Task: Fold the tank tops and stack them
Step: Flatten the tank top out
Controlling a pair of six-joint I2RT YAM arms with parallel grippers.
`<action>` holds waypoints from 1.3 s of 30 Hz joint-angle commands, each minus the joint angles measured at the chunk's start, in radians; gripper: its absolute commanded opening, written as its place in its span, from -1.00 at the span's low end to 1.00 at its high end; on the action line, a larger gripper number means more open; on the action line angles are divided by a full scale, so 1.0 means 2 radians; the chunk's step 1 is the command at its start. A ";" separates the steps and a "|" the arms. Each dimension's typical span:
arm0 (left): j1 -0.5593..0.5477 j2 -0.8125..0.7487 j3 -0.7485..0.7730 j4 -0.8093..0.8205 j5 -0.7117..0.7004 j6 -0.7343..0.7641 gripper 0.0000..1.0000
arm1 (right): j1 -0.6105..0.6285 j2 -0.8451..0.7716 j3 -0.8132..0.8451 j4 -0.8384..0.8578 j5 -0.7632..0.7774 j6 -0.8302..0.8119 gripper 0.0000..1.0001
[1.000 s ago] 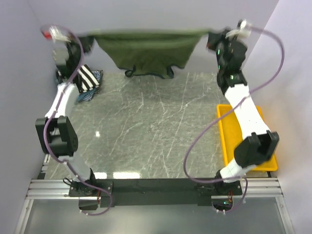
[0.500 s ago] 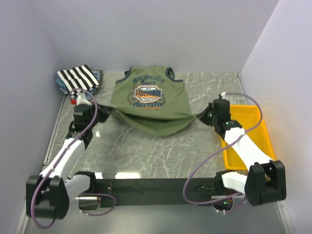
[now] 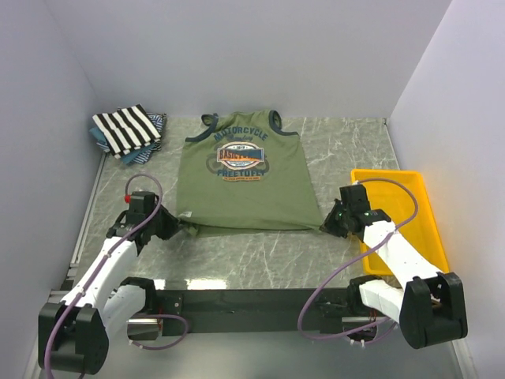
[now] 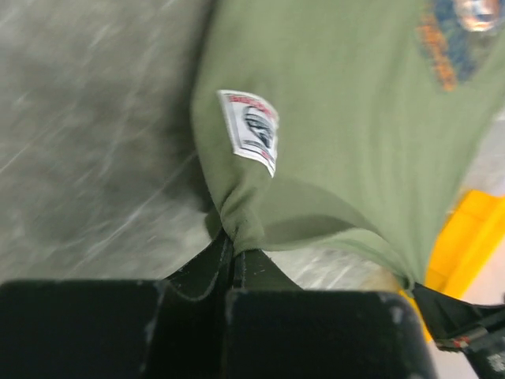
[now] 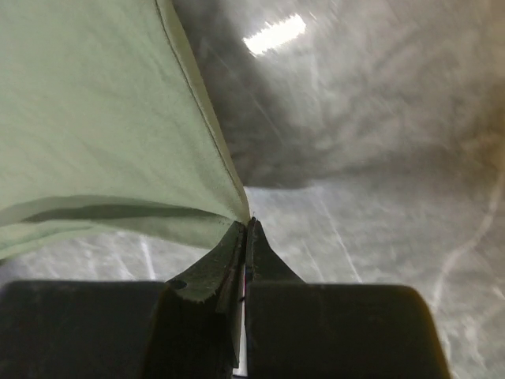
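An olive green tank top (image 3: 241, 178) with navy trim and a blue-orange chest print lies on the marble table with its near hem still held above it, print up, neck toward the back wall. My left gripper (image 3: 175, 227) is shut on its near left hem corner (image 4: 237, 229), beside a white label (image 4: 250, 130). My right gripper (image 3: 326, 225) is shut on the near right hem corner (image 5: 241, 213). A black-and-white striped tank top (image 3: 126, 127) lies folded on blue patterned ones (image 3: 156, 124) at the back left corner.
A yellow plastic tray (image 3: 418, 217) sits along the table's right edge, just behind my right arm. Grey walls close in the back and both sides. Bare marble (image 3: 260, 257) runs between the hem and the arm bases.
A second ago the green tank top hung high between both raised grippers at the back. Both arms swept down and toward the near edge, laying it down with its hem pulled straight.
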 commanded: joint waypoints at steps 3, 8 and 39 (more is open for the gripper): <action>0.005 0.007 0.034 -0.074 -0.015 0.039 -0.99 | -0.005 -0.014 0.014 -0.061 0.021 -0.017 -1.00; 0.028 0.015 0.066 -0.080 -0.007 0.064 -0.99 | -0.015 0.000 0.082 -0.098 0.064 -0.032 -0.99; 0.058 0.047 0.061 -0.063 0.109 0.093 -0.03 | -0.041 -0.008 0.010 -0.060 0.050 -0.009 -0.15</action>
